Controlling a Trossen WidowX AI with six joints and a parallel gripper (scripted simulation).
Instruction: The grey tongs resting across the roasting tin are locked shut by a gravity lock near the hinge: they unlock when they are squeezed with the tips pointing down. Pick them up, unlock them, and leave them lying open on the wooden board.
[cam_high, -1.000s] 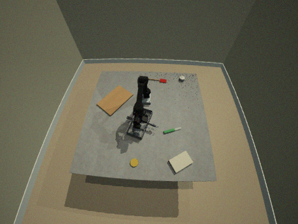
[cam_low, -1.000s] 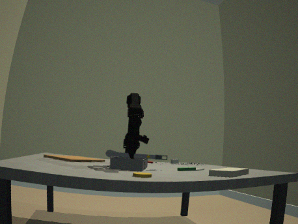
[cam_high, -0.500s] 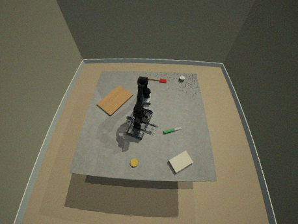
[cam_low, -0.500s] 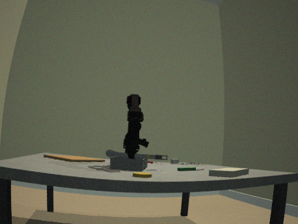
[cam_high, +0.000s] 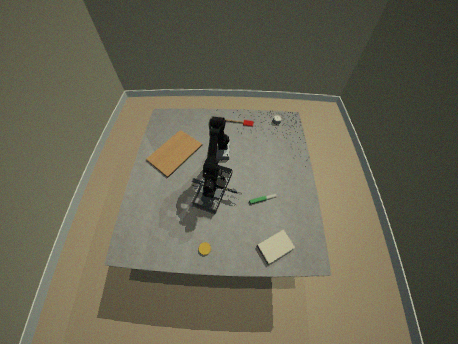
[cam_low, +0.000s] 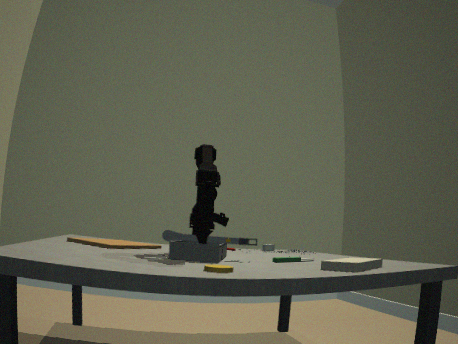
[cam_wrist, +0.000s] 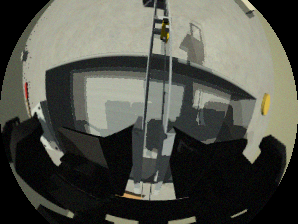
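- Now our gripper (cam_wrist: 154, 163) is down in the roasting tin (cam_high: 226, 174), fingers clenched around the grey tongs (cam_wrist: 158, 90).
- We see the tongs lying across the tin, both arms close together.
- Our wooden board (cam_high: 174, 152) lies well apart, nothing on it.

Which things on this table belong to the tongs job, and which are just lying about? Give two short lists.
Part of the job:
tongs, in the gripper
roasting tin
wooden board

Just lying about:
green pen
yellow disc
cream block
red-headed tool
small white cup
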